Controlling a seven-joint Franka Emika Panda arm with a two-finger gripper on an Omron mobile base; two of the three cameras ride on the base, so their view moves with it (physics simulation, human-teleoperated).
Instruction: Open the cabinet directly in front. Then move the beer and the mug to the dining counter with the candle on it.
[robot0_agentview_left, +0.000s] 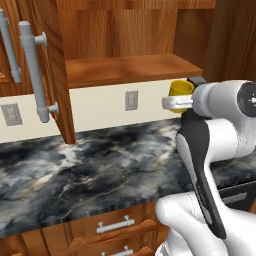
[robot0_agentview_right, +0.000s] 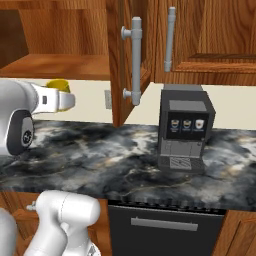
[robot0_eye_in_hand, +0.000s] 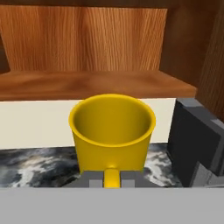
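The cabinet (robot0_agentview_left: 125, 35) stands open, its two doors swung out, one to each side, and its wood shelf (robot0_agentview_left: 127, 69) is bare. My gripper (robot0_eye_in_hand: 111, 180) is shut on the handle of the yellow mug (robot0_eye_in_hand: 112, 131). It holds the mug upright in the air, just in front of and below the shelf edge. From the sides, the mug (robot0_agentview_left: 179, 88) (robot0_agentview_right: 59, 84) peeks out behind my white hand. The mug is empty inside. The beer, the dining counter and the candle are out of view.
A dark marble kitchen counter (robot0_agentview_left: 100, 165) runs below the cabinet, with drawers (robot0_agentview_left: 115, 226) under it. A black coffee machine (robot0_agentview_right: 185, 130) stands on it to the right of the mug, close beside it (robot0_eye_in_hand: 197, 140). A closed cabinet door (robot0_agentview_right: 210, 40) hangs above the machine.
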